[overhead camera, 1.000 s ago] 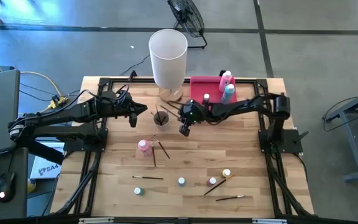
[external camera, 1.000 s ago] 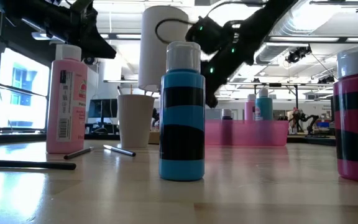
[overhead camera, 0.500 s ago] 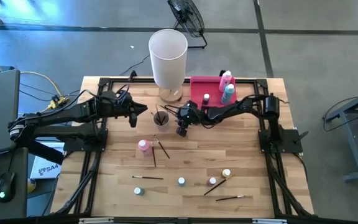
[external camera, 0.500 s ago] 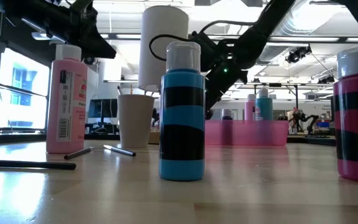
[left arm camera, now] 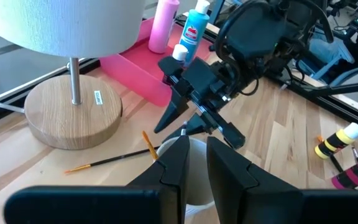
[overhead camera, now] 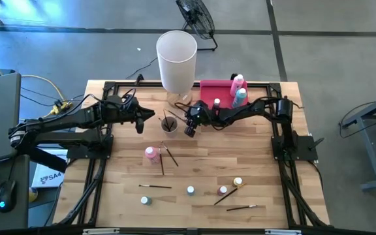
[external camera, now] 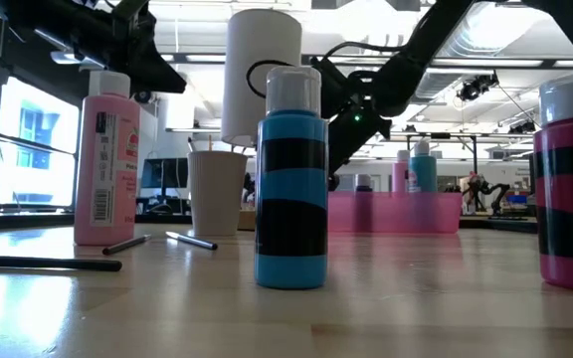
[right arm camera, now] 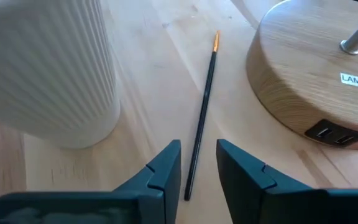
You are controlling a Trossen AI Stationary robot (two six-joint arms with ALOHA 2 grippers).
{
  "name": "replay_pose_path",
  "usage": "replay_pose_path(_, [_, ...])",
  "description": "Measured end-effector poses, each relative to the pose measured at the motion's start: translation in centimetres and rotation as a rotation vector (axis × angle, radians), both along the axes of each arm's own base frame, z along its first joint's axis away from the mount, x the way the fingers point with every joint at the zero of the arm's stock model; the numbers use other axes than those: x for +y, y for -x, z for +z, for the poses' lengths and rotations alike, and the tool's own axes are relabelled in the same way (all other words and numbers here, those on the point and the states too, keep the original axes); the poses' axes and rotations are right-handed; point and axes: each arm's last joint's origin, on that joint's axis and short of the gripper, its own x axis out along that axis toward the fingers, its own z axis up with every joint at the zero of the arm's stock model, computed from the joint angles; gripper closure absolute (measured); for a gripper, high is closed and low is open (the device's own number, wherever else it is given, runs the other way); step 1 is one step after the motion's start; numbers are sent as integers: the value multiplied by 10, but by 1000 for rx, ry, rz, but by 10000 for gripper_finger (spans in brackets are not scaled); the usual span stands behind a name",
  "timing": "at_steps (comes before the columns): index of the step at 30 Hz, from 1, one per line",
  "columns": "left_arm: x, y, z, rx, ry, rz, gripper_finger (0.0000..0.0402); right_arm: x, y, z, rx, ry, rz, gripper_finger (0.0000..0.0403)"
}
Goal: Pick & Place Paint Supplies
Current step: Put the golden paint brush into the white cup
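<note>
- The tray [overhead camera: 214, 91] is pink.
- The lamp shade [overhead camera: 176, 60] is white.
- The small bottle [external camera: 291, 179] has blue and black stripes and a white cap.
- The paintbrush [right arm camera: 201, 118] is black with an orange tip.
- The desk [overhead camera: 194, 163] is light wood.

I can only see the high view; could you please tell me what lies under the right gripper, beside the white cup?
Observer: A thin dark paintbrush lies flat on the wood, in line with the gap of the right gripper.
Operator: Is it gripped?
Observer: No. The fingers stand open, wider than the handle.
Operator: Which way does it point?
Observer: Its orange end points away from the gripper, between the ribbed white cup and the lamp's wooden base.
</note>
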Motion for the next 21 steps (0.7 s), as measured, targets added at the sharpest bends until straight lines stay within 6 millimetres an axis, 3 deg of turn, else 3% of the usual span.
replay_pose_path(6, [0, 0, 0, 1, 0, 1, 348, 7, -1, -2, 15, 3, 23, 303])
replay_pose_path(12, [0, 0, 0, 1, 0, 0, 348, 36, -10, 2, 148, 60, -26, 307])
replay_pose_path(15, [0, 0, 0, 2, 1, 0, 348, 44, -19, 11, 109, 30, -71, 304])
replay_pose_path(21, [0, 0, 0, 2, 6, -15, 348, 36, -19, 12, 41, -66, -250, 288])
